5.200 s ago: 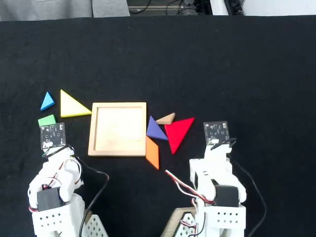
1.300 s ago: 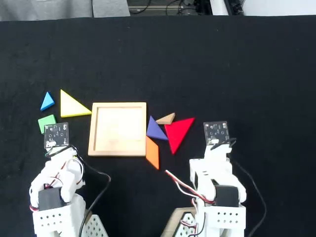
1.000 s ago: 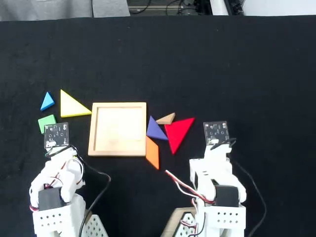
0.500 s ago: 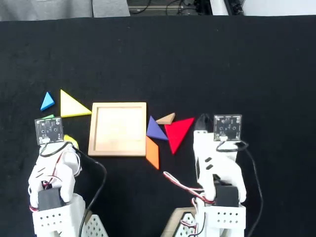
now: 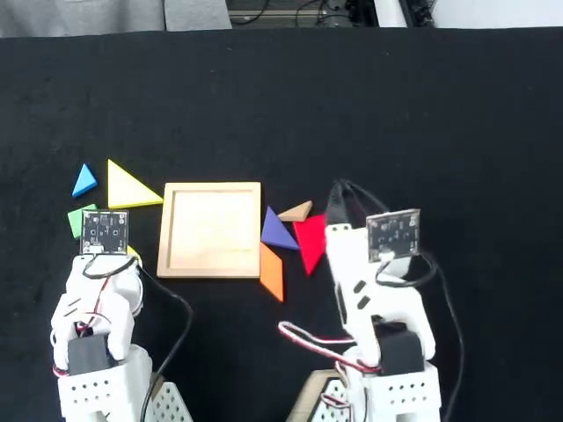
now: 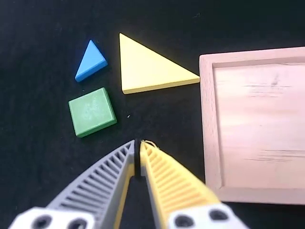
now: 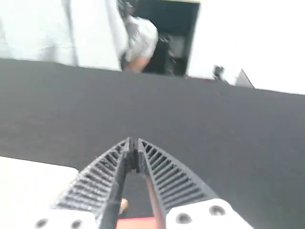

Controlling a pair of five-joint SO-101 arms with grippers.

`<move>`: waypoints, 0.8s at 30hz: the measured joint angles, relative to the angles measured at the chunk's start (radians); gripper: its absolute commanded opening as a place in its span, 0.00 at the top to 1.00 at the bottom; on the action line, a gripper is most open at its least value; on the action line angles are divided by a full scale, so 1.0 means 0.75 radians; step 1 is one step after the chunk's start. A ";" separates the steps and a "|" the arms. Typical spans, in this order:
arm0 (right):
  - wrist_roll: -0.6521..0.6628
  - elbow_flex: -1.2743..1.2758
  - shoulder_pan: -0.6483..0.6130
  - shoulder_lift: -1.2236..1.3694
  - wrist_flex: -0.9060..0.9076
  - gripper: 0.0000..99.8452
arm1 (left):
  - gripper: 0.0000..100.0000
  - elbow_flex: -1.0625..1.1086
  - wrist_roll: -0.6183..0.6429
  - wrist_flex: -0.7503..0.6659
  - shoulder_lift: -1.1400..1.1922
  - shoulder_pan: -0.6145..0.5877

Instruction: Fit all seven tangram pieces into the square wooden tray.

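Note:
The square wooden tray point(image 5: 166, 230) lies with nothing inside it; its rim point(image 6: 208, 119) is beside my left gripper. To its left are a yellow triangle point(image 5: 127, 187) point(image 6: 147, 69), a small blue triangle point(image 5: 84, 180) point(image 6: 90, 61) and a green square point(image 5: 77, 218) point(image 6: 91, 111). To its right lie a purple triangle point(image 5: 277, 230), a tan triangle point(image 5: 296, 211), an orange parallelogram point(image 5: 272, 271) and a red triangle point(image 5: 310, 239), partly under my right arm. My left gripper point(image 6: 138, 143) is shut and holds nothing, just short of the green square. My right gripper point(image 7: 133, 143) point(image 5: 337, 200) is shut, raised above the red triangle point(image 7: 138, 222).
The black tabletop stretches far beyond the pieces toward the back edge. Both arm bases stand at the front edge, with cables trailing beside them. Room clutter shows past the table's far edge in the right wrist view.
My right arm has risen and swung forward and left, over the red triangle. My left arm moved slightly forward and up. The pieces have not moved.

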 measured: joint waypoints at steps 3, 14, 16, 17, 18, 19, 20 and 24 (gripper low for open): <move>0.000 -0.045 -0.027 0.014 -0.002 0.99 | 0.97 0.000 0.025 0.000 0.000 0.000; 0.000 -0.460 -0.039 0.655 0.029 0.99 | 0.97 0.000 0.029 0.000 0.000 0.000; 0.000 -0.554 -0.039 0.808 0.080 0.99 | 0.97 0.000 0.029 0.000 0.000 0.000; 0.000 -0.604 -0.039 0.888 0.110 0.99 | 0.97 0.000 0.029 0.000 0.000 0.000; 0.000 -0.646 -0.039 0.968 0.141 0.99 | 0.97 0.000 0.029 0.000 0.000 0.000; 0.000 -0.685 -0.039 1.043 0.170 0.99 | 0.97 0.000 0.029 0.000 0.000 0.000; 0.000 -0.724 -0.039 1.125 0.198 0.99 | 0.97 0.000 0.029 0.000 0.000 0.000; 0.000 -0.829 -0.039 1.383 0.280 0.98 | 0.97 0.000 0.029 0.000 0.000 0.000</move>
